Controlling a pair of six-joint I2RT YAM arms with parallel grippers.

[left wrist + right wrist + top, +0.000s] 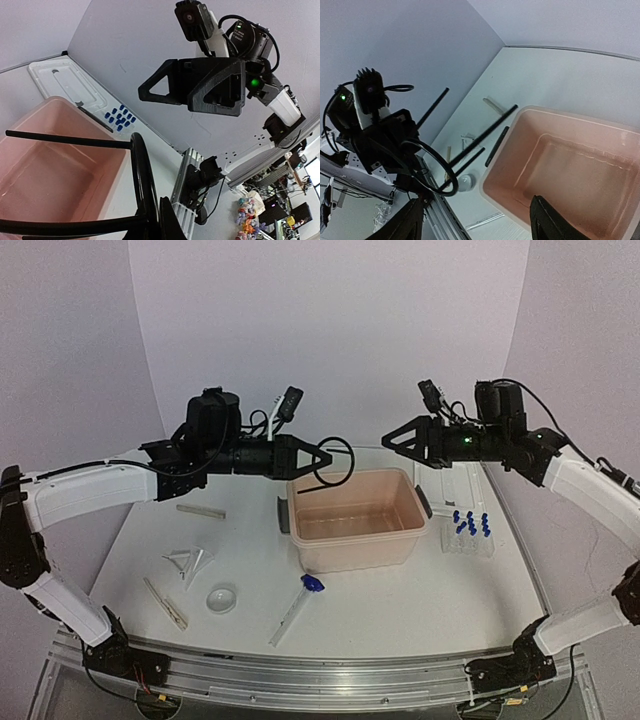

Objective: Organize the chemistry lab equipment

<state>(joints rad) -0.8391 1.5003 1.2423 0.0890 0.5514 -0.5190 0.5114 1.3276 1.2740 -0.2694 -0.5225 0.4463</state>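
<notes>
While it holds nothing yet, beige tub (355,552): task barely started
Ring stand (70,139): clamped in left gripper (322,457), above tub
Right gripper (392,445): jaws apart
Left to sort: wooden clamp (165,602), blue-based measuring cylinder

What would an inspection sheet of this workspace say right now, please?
Surface: white table, nothing spilled.
Job's things: black wire ring stand aloft at the far-left corner of the beige tub; tube rack with blue-capped tubes right of the tub; funnel, wooden clamp, glass rod, blue-based measuring cylinder loose at left.
Clutter: beige tub empty; white lid behind rack; small clear dish.
Pincers: left pincer shut on ring stand; right pincer open, empty.
Cables: black cable looping over right arm, off the table.
Surroundings: plain white backdrop.
</notes>
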